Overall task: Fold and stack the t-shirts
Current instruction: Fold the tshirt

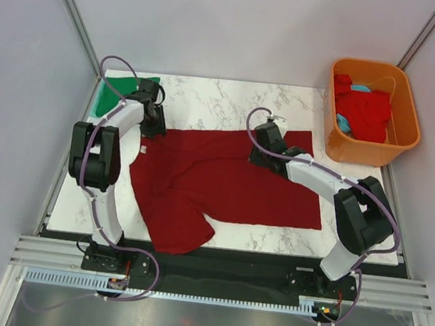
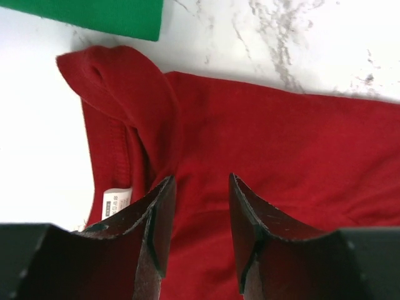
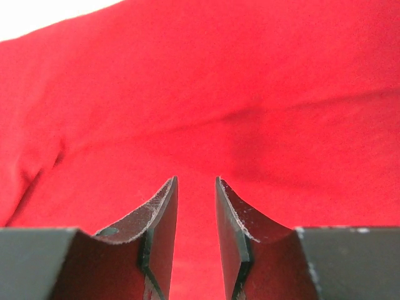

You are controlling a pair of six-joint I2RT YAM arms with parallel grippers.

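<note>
- Left arm (image 1: 96, 157) rises from its base at the near left. It bends at the elbow and reaches to the far-left corner of the maroon shirt (image 1: 231, 184).
- Left end effector (image 2: 200, 181) is released: its fingers stand well apart with nothing between them. It points down at the shirt's neck area.
- Its wrist view shows a white label (image 2: 116, 201) just left of the left finger. A rolled fold of maroon cloth lies beyond that.
- Right arm (image 1: 318, 178) comes up from the near right and folds back at the elbow. It stretches leftward, low across the shirt, to the far edge.
- Right end effector (image 3: 195, 181) is also released: a narrow gap shows between the fingers, with red cloth beyond and nothing pinched. It hangs close over the shirt.
- The maroon shirt lies spread across the middle of the tabletop (image 1: 208, 103). It is rumpled on its left half, and a lobe of cloth reaches toward the near edge.
- A green shirt (image 1: 120, 89) lies flat at the far-left corner, just beyond the left end effector and just clear of the maroon shirt.
- An orange tub (image 1: 360, 152) sits at the far right, apart from the maroon shirt.
- In the tub, a red shirt (image 1: 365, 109) is heaped up. Bits of blue cloth (image 1: 346, 124) peek out at its edges.
</note>
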